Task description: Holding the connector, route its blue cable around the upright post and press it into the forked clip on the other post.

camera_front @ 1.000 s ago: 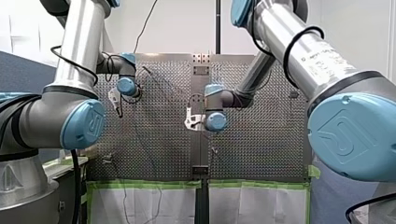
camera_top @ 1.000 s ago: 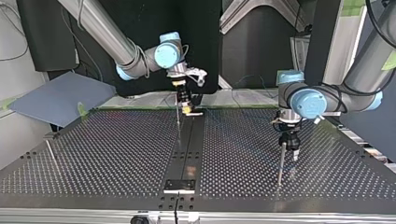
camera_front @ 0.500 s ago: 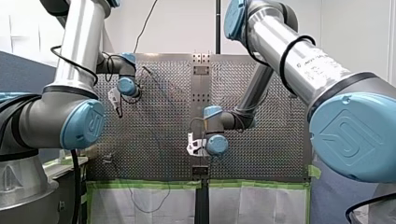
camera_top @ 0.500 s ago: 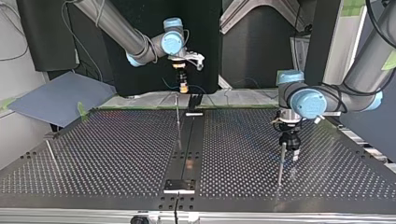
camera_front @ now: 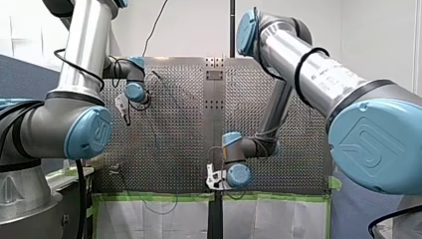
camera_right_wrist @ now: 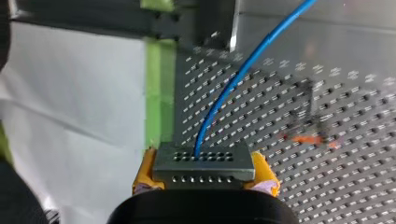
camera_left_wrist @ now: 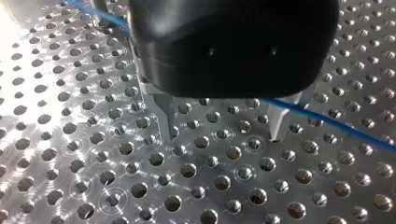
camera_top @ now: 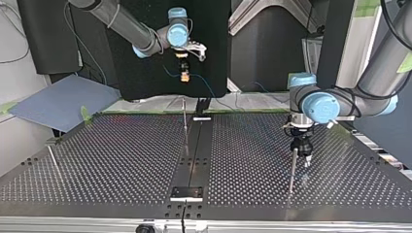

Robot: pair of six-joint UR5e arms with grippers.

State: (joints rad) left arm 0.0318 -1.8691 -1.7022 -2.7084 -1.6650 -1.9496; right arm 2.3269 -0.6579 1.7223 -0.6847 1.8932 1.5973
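Note:
In the right wrist view my right gripper is shut on the grey connector, yellow pads on both sides. The blue cable leaves the connector and runs ahead over the perforated table. In the top view that gripper hangs high beyond the table's far edge, behind a thin upright post. My left gripper stands low beside another post. Its metal fingers are open over the table, and the blue cable crosses by one finger. I cannot make out the forked clip.
A third thin post stands at the top view's left, near a tilted grey board. A dark strip runs down the table's middle. Green tape and white sheeting line the table's near edge in the front view.
My right arm has carried the connector from mid-table to the near edge in the front view, rising up and back in the top view. My left arm has not moved.

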